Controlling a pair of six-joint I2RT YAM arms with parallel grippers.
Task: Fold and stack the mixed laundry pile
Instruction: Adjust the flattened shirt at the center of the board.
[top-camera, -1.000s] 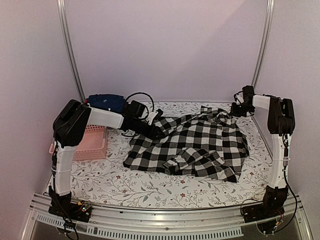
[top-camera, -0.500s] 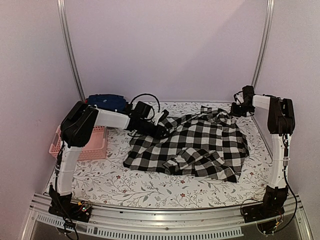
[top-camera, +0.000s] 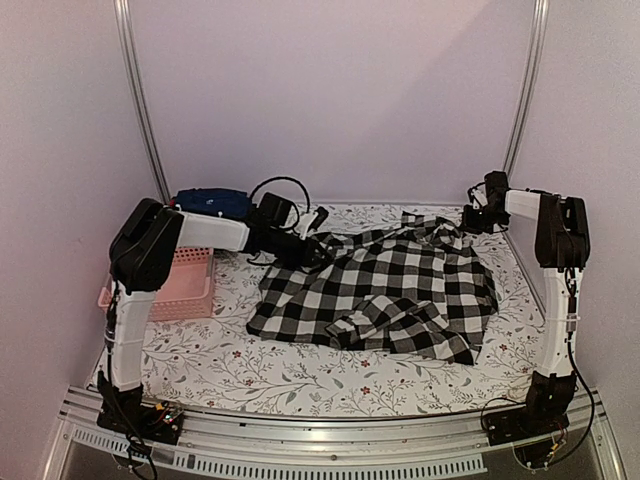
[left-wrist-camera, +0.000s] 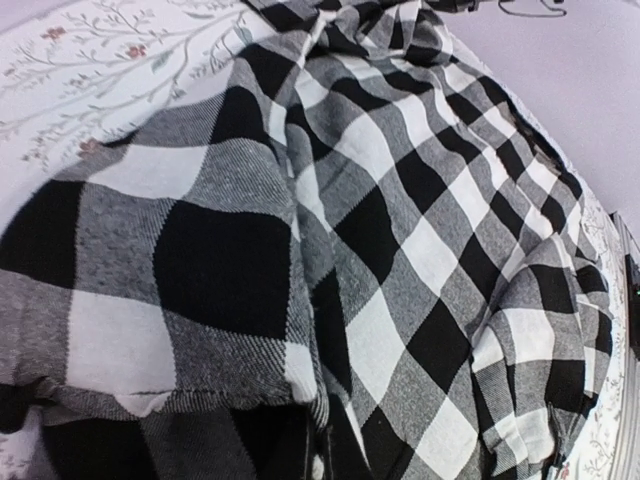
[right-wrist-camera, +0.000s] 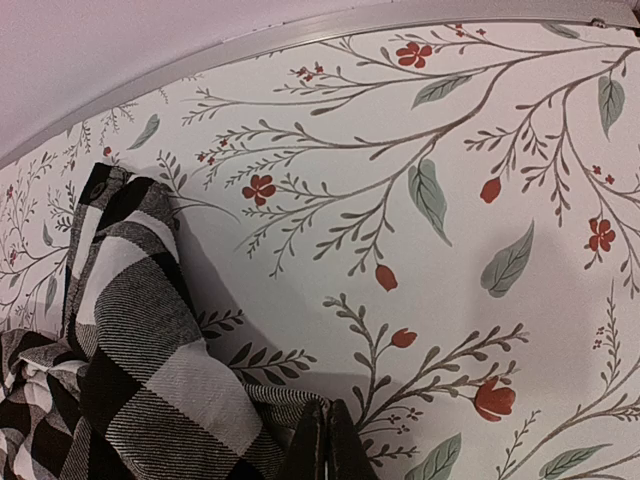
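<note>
The checked shirt (top-camera: 390, 285) lies rumpled and unfolded in the middle of the desk (top-camera: 250, 370), so I judge its folding hardly begun, and what seems a folded stack lies at the back left, behind the basket. The left claw (top-camera: 312, 252) is closed, seemingly on the shirt's far left corner. The right claw (top-camera: 470, 222) is closed on its far right edge.

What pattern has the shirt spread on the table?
The shirt has black-and-white checks, clearest in the left wrist view.
</note>
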